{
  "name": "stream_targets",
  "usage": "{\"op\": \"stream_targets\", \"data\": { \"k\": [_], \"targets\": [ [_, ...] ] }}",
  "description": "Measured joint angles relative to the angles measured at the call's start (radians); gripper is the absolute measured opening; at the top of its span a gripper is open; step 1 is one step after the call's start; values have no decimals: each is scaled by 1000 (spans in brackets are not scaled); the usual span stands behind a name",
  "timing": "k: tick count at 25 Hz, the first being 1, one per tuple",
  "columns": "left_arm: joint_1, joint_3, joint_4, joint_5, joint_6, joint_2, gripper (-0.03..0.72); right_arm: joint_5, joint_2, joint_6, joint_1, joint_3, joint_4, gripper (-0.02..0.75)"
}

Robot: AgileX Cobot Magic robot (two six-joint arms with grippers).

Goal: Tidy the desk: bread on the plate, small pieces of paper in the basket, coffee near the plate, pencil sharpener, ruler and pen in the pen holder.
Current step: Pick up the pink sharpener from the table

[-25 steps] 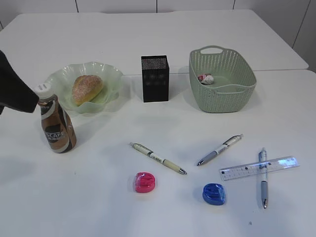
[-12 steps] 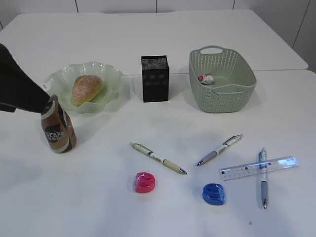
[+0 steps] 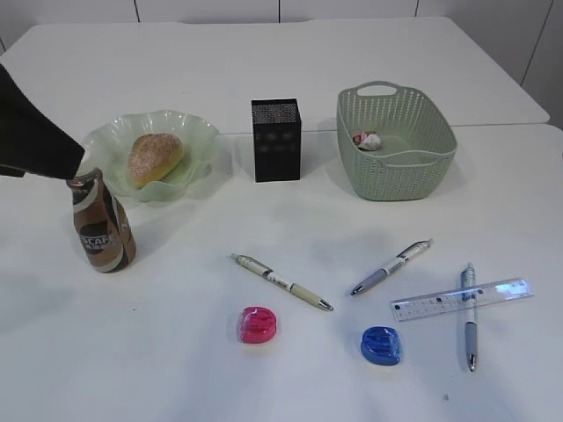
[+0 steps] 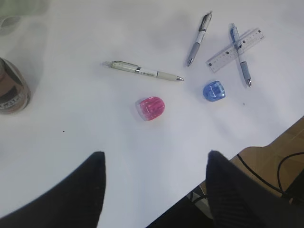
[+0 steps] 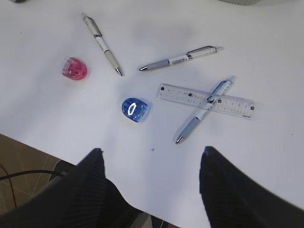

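The bread lies in the wavy green plate. The coffee stands upright just left-front of the plate, its cap hidden behind my left arm. A crumpled paper lies in the basket. The black pen holder stands between plate and basket. On the desk lie three pens, the ruler under one of them, a pink sharpener and a blue sharpener. My left gripper hangs open above the front edge; my right gripper is open above the blue sharpener.
The desk's front edge runs under both grippers, with floor and cables beyond it. A second white table adjoins at the back. Bare tabletop lies between the coffee and the pink sharpener.
My left arm has shifted right and up at the left edge; the coffee's white cap, visible a second ago, is now hidden behind it. Nothing on the desk has moved.
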Motion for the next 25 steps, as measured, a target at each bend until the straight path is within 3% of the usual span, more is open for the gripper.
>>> {"op": "stream_targets", "data": {
  "k": [6, 9, 20, 25],
  "targets": [
    [-10, 0, -103, 9, 69, 2, 467, 0, 0, 23, 0, 0, -48, 492],
    [-48, 0, -113, 9, 84, 28, 467, 0, 0, 65, 0, 0, -57, 492],
    [-275, 0, -119, -97, 91, 244, 467, 0, 0, 109, 0, 0, -77, 493],
    [-341, 0, -119, -145, 91, 354, 467, -22, 0, 209, 0, 0, -179, 493]
  ]
}}
